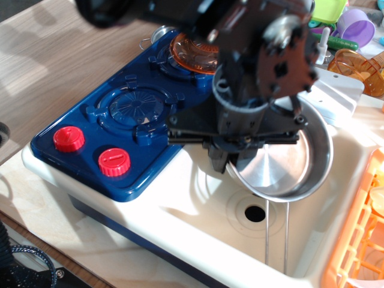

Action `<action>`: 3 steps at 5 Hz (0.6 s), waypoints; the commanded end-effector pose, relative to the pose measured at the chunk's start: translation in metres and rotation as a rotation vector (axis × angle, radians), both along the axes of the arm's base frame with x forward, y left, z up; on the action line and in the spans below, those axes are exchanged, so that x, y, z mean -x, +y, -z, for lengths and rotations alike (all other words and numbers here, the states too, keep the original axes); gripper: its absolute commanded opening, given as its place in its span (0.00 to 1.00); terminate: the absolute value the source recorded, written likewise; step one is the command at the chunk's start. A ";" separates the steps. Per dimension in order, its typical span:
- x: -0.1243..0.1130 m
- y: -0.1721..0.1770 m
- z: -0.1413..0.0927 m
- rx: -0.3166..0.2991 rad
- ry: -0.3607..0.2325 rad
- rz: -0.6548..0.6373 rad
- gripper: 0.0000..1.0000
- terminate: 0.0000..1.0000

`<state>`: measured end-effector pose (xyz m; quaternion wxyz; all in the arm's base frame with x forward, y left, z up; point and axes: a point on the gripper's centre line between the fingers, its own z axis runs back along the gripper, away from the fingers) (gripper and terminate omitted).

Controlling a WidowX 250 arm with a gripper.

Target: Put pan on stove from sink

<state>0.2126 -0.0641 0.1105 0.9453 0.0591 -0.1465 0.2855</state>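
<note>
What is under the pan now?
Under the tilted pan, held by the gripper, is the sink with its drain hole. The sink's far part is covered.

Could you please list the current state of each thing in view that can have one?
pan: tilted, lifted above the sink floor, rim gripped.
gripper: shut on the pan's left rim.
sink: drain uncovered, no water visible.
near burner: bare.
far burner: occupied by a pot with orange lid.
red knobs: setting cannot be told.
</note>
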 end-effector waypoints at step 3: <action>0.016 0.053 -0.082 -0.045 0.075 0.088 0.00 0.00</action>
